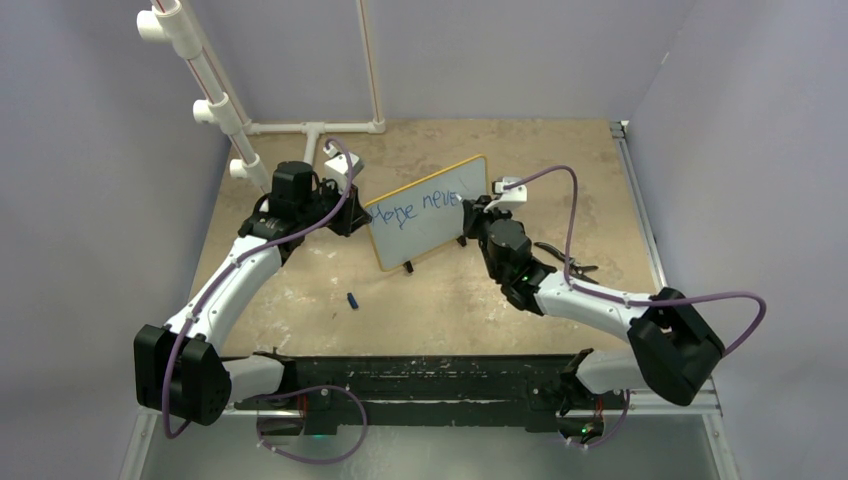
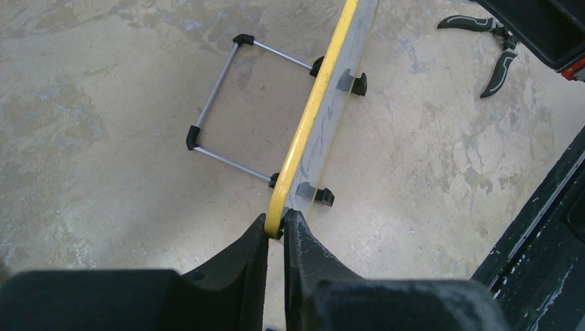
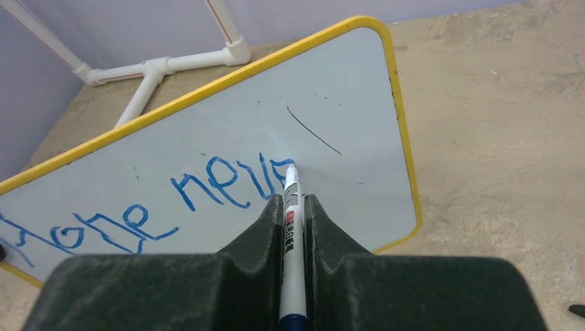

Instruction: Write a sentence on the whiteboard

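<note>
The whiteboard [image 1: 432, 232], white with a yellow frame, stands tilted on its black feet in the middle of the table. The sentence [image 1: 420, 203] on it is in blue and reads "Hope neve" [image 3: 207, 187] in one line. My left gripper [image 1: 358, 216] is shut on the board's left edge; the left wrist view shows its jaws [image 2: 276, 225] pinching the yellow frame [image 2: 310, 117]. My right gripper [image 3: 294, 200] is shut on a white marker [image 3: 292, 227] with a blue end. The marker's tip [image 3: 290, 167] touches the board just right of the last blue letter.
Black-handled pliers [image 1: 566, 262] lie on the table to the right of the board. A small blue cap [image 1: 353, 299] lies in front of it. White PVC pipes [image 1: 315, 130] stand at the back left. A thin black stroke [image 3: 314, 131] marks the board's right part.
</note>
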`<control>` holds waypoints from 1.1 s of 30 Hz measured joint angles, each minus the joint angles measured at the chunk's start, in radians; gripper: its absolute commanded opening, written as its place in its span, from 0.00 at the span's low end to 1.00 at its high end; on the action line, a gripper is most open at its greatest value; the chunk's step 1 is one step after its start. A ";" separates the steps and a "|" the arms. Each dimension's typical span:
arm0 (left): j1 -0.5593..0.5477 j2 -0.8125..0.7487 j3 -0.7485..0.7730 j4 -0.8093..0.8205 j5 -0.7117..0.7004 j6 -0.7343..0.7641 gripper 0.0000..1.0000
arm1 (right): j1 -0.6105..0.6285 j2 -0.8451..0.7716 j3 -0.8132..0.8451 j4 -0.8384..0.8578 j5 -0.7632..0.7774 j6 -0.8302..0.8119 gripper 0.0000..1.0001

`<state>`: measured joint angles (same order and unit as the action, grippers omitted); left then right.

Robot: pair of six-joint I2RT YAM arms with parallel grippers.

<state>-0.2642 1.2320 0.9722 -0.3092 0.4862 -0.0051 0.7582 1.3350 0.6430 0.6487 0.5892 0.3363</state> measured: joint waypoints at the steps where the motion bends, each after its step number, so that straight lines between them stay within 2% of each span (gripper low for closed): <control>1: 0.000 0.000 0.000 0.000 0.000 0.000 0.25 | 0.000 -0.008 -0.002 -0.006 -0.003 0.002 0.00; 4: 0.000 0.000 0.000 -0.001 -0.017 0.006 0.44 | 0.000 -0.064 -0.018 -0.021 -0.008 0.003 0.00; 6: 0.000 0.000 0.000 -0.001 -0.027 0.010 0.52 | 0.000 -0.108 -0.027 -0.033 -0.008 0.003 0.00; 8: 0.000 -0.001 0.001 -0.004 -0.032 0.011 0.70 | -0.001 -0.154 -0.030 -0.047 -0.007 0.002 0.00; 10: 0.000 -0.002 0.007 -0.012 -0.042 0.018 0.76 | -0.002 -0.191 -0.030 -0.060 -0.005 -0.001 0.00; 15: 0.000 -0.015 0.054 -0.030 -0.056 0.018 0.79 | -0.013 -0.256 -0.040 -0.094 -0.006 -0.009 0.00; 21: -0.023 0.000 0.202 -0.040 -0.079 0.017 0.78 | -0.038 -0.315 -0.076 -0.121 -0.006 -0.024 0.00; 28: -0.192 0.214 0.465 -0.047 -0.109 0.026 0.76 | -0.040 -0.409 -0.133 -0.130 -0.008 -0.048 0.00; 33: -0.222 0.393 0.566 -0.056 -0.095 0.026 0.76 | -0.041 -0.488 -0.157 -0.140 -0.008 -0.051 0.00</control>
<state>-0.4858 1.6245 1.5379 -0.3649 0.3912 0.0208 0.7170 0.8467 0.4862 0.5087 0.5812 0.2852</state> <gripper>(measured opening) 0.767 0.122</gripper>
